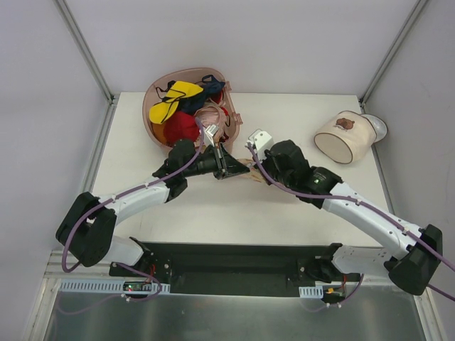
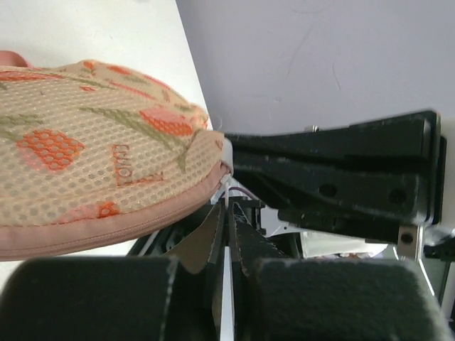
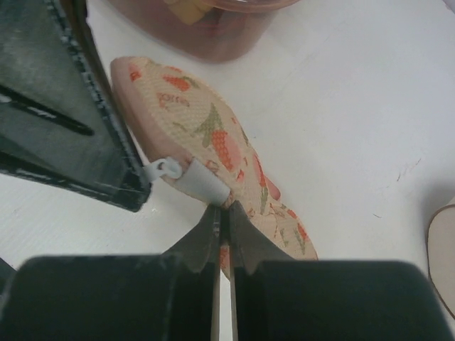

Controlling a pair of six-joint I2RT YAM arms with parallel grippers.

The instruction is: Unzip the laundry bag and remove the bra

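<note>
Pinching the near edge of the laundry bag (image 3: 213, 135), the right gripper (image 3: 222, 213) has its two fingers pressed together on the fabric directly below a small white tab (image 3: 206, 186) at the end of the zip. The left gripper (image 2: 227, 213) comes in from the opposite side with its fingers fully closed as well. Its tip sits just beside the white zipper pull (image 3: 166, 169), and the views do not settle whether that pull is caught between the fingers.

The bag hangs above the white table (image 1: 213, 206), between the two grippers and just in front of a pink basket (image 1: 149, 103). From overhead both arms cover most of it. The wrist cameras show cream mesh printed with orange-pink and green plant shapes and a band of pink edging (image 2: 106, 231) along the seam.

A yellow garment (image 1: 181, 92) and a red garment (image 1: 181, 128) are heaped with other clothing in the basket at the back of the table. A cream cylindrical container (image 1: 345, 138) with a brown mark lies on its side near the right rear corner, well apart from the bag.
</note>
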